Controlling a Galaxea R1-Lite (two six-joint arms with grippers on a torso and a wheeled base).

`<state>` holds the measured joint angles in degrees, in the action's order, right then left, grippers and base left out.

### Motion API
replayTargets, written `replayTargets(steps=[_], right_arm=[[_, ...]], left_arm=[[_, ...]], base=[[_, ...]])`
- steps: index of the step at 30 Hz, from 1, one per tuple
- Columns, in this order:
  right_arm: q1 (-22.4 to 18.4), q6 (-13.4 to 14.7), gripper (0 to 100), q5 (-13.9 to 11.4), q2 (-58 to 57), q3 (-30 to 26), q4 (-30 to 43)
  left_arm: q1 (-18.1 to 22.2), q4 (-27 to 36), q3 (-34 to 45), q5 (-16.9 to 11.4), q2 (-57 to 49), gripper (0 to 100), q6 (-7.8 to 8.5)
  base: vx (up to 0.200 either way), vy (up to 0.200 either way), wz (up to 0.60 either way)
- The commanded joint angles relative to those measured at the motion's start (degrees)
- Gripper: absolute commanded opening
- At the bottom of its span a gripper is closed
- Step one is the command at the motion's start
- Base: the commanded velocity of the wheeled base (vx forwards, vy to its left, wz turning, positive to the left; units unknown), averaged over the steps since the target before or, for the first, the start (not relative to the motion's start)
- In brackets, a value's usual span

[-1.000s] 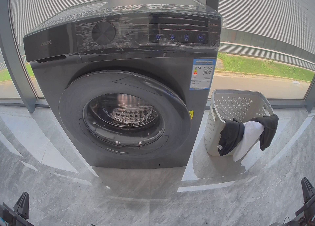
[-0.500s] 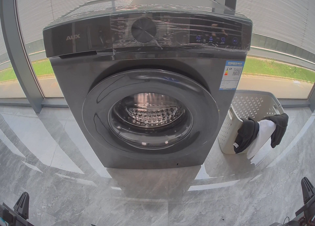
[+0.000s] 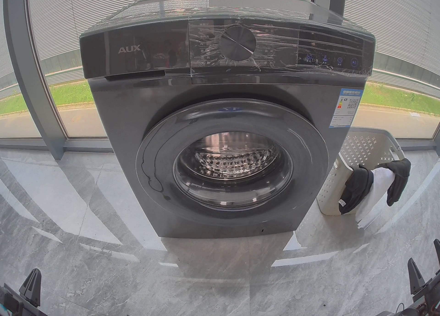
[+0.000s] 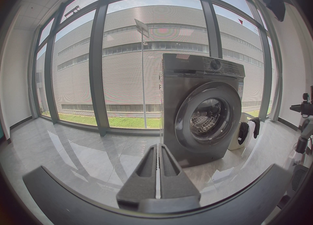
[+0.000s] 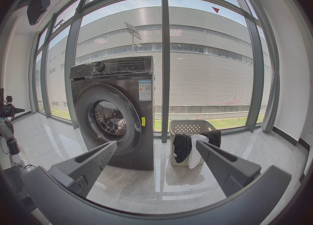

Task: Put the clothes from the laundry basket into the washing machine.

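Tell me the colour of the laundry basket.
The laundry basket is off-white with star-shaped holes, clearest in the right wrist view.

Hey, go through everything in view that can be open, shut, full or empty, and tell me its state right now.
Washing machine door: shut.
Drum: looks empty through the glass.
Laundry basket: upright on the floor beside the machine.
Clothes: black and white pieces draped over the basket's front rim.
Left claw: shut, holding nothing.
Right claw: open, holding nothing.
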<state>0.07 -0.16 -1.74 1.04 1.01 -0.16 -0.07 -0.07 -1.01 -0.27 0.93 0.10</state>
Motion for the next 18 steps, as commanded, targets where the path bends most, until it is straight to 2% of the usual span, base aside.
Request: replayTargets(steps=[1,3,18], right_arm=[[0.01,-0.02,100,-0.01,-1.04,-1.01,-0.02],[0.01,-0.02,100,-0.01,-1.04,-1.01,-0.02],[0.01,-0.11,100,-0.01,-1.04,-1.01,-0.02]], left_arm=[[-0.01,-0.01,1.01,0.0,-0.93,0,0.08],[-0.01,-0.01,1.01,0.0,-0.84,0,0.08],[-0.01,-0.01,1.01,0.0,-0.93,0,0.08]], base=[[0.0,0.0,0.0],[0.0,0.0,0.0],[-0.2,0.0,0.0]])
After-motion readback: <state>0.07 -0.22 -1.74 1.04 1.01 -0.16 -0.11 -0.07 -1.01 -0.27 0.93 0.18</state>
